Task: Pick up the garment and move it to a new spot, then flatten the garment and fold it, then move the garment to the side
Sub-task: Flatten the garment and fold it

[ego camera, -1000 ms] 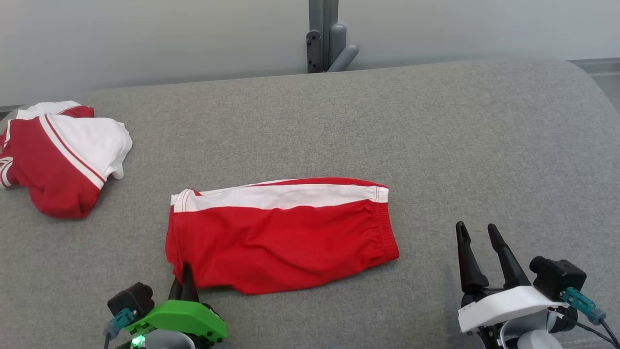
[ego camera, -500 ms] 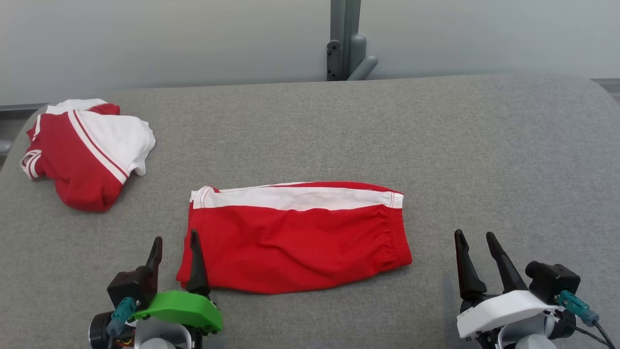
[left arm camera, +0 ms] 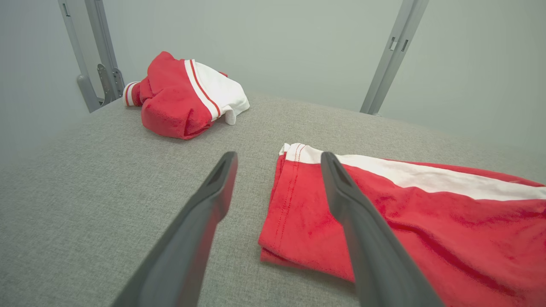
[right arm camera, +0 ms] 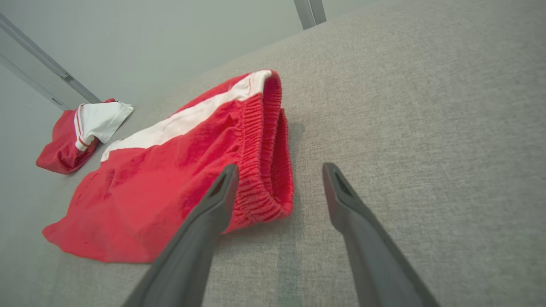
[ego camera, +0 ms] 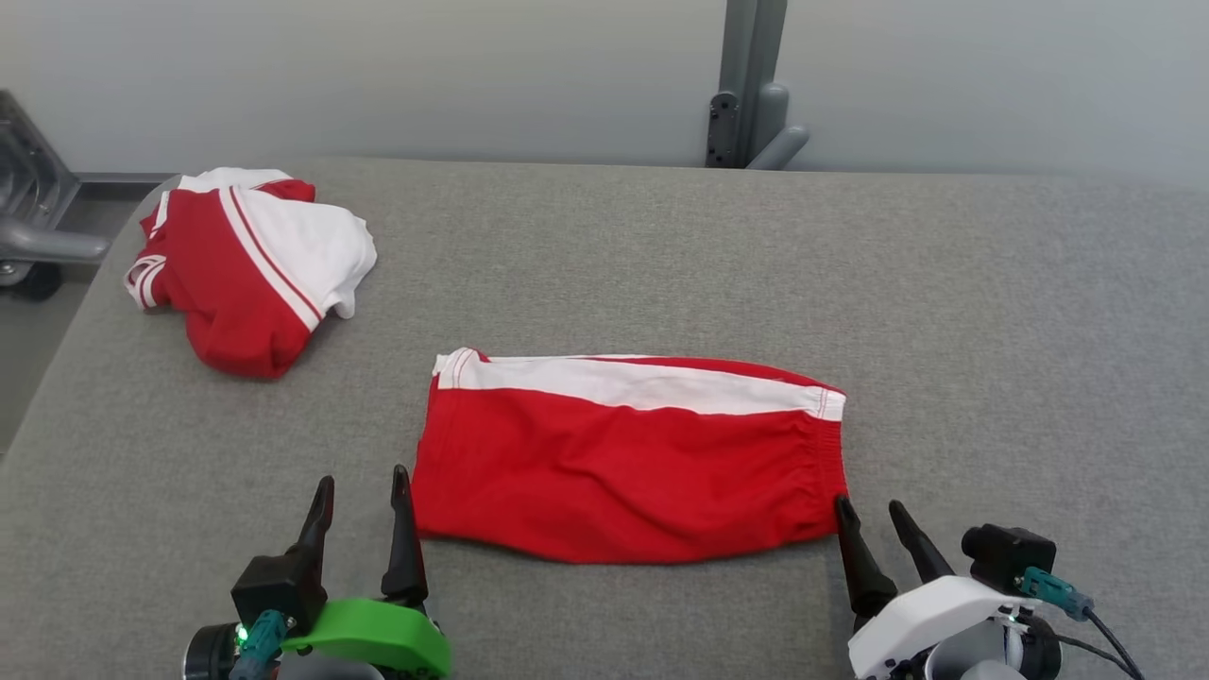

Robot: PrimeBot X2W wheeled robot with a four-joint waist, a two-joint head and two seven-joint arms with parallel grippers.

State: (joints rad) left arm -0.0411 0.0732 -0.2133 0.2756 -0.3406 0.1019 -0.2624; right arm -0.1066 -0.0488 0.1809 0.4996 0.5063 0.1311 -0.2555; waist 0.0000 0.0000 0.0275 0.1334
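The garment (ego camera: 628, 463) is a pair of red shorts with a white side stripe, folded flat in the middle of the grey surface (ego camera: 992, 312). My left gripper (ego camera: 361, 486) stands open by the garment's near-left corner, holding nothing. In the left wrist view the garment (left arm camera: 405, 213) lies under and past the right finger of my open left gripper (left arm camera: 277, 160). My right gripper (ego camera: 867, 510) is open at the near-right corner beside the elastic waistband. In the right wrist view the garment's waistband (right arm camera: 260, 149) sits just ahead of my right gripper (right arm camera: 277, 170).
A second red and white garment (ego camera: 250, 264) lies crumpled at the far left of the surface, also seen as a bundle (left arm camera: 183, 100) and a small heap (right arm camera: 79, 134). A grey metal post (ego camera: 751, 85) rises behind the far edge. The surface's left edge drops off near a metal frame (ego camera: 33, 222).
My left gripper has opened and let go of the garment's near-left corner. The head camera has turned, shifting the whole scene rightward. The right gripper now sits closer to the waistband corner.
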